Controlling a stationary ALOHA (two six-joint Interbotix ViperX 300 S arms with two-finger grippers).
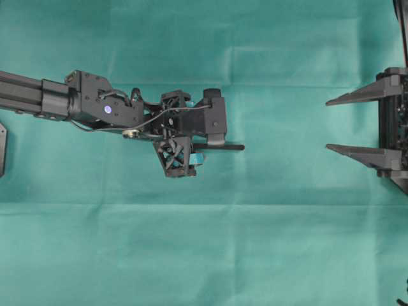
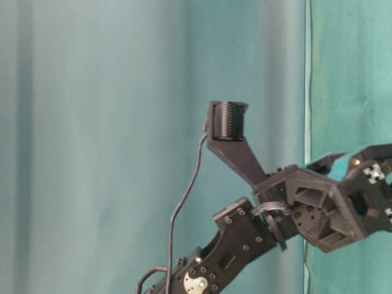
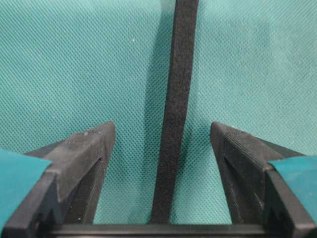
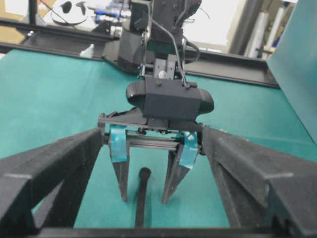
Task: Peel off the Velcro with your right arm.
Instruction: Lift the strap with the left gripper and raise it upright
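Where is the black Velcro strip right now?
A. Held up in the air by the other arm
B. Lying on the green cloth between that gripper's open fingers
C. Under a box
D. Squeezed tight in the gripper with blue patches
B: the Velcro strip lies flat on the green cloth, with a gap on each side between it and the left gripper fingers.

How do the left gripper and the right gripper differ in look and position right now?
The left gripper has teal finger patches; the right gripper has all-black fingers. The left gripper straddles the Velcro without touching it; the right gripper sits far off at the cloth's edge. Both are open.
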